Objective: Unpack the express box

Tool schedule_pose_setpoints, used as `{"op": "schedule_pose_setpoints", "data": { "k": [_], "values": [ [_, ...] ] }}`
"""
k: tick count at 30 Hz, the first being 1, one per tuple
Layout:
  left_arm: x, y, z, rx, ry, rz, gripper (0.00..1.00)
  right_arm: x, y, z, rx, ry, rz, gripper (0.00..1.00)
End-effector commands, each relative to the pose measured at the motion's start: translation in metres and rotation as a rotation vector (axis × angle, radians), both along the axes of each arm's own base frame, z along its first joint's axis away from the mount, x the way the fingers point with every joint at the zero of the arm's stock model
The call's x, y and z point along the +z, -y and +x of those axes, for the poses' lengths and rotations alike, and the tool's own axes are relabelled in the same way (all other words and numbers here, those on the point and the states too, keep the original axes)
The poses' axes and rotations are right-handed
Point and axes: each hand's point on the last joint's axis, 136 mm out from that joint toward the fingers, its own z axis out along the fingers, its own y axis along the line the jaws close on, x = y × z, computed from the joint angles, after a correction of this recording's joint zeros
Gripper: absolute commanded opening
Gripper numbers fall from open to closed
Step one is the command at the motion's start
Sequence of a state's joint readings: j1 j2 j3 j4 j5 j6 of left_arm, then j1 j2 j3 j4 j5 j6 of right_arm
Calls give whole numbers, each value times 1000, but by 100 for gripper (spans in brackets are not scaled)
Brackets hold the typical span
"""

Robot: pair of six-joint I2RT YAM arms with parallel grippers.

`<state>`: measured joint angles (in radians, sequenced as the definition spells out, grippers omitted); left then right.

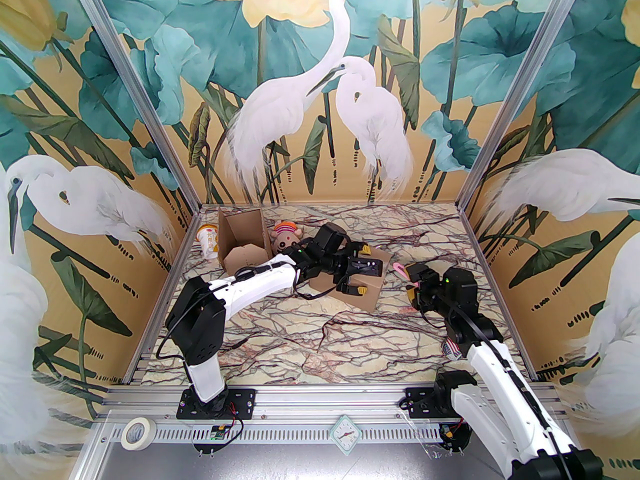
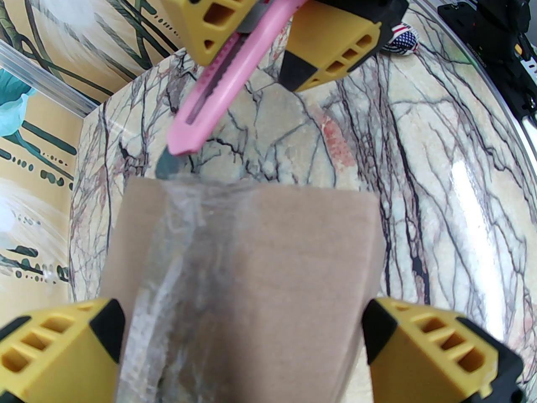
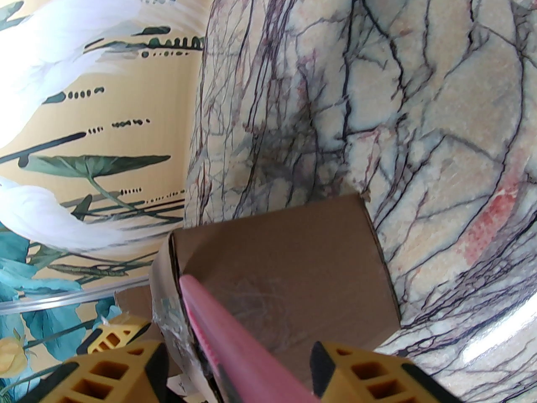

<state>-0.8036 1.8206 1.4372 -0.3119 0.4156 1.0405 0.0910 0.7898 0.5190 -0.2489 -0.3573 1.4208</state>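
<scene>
Left pincer (image 1: 362,270): fingers spread wide and straddling the sealed box (image 1: 376,288). In the left wrist view both yellow fingers (image 2: 63,351) sit against opposite sides of the carton, so it reads as a grip across the box's width. A strip of clear tape (image 2: 176,292) runs lengthwise along the top of the box, wrinkled and cloudy.

Right pincer (image 1: 407,280): closed narrow on a pink utility knife (image 1: 400,268), clamped around the handle with the nose pointing toward the box. In the left wrist view the dark blade tip meets the far edge of the box right at the end of the tape strip. In the right wrist view the knife (image 3: 235,342) reaches the box's upper corner where the tape wraps over the edge; whether the blade has gone into the tape, I cannot tell.

The sealed box lies near the middle of the marbled desk (image 1: 300,348), slightly toward the back, between the two pincers.

Further out, at the far left of the desk:
- an opened box (image 1: 242,240) with its flaps up
- a printed cup (image 1: 209,240) just to its left
- a plush toy (image 1: 286,235) just to its right

A small flag-patterned item (image 1: 452,350) lies by the right arm. A roll of tape (image 1: 136,432) rests on the front rail.
</scene>
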Motion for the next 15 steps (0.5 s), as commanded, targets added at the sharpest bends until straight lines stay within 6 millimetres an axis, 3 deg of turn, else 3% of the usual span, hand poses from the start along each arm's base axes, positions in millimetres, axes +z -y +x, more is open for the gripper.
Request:
{"op": "schedule_pose_setpoints", "data": {
  "k": [1,7,15],
  "values": [
    [-1,0,2,6,20,15,99,1,-12,-5,85,-11,0,0],
    [-10,-11,-25,-91,-16,12,99,-6,-4,3,45,1,6,0],
    [-7,-9,-20,-57,0,-16,100,0,15,11,-54,25,-22,0]
  ]
}}
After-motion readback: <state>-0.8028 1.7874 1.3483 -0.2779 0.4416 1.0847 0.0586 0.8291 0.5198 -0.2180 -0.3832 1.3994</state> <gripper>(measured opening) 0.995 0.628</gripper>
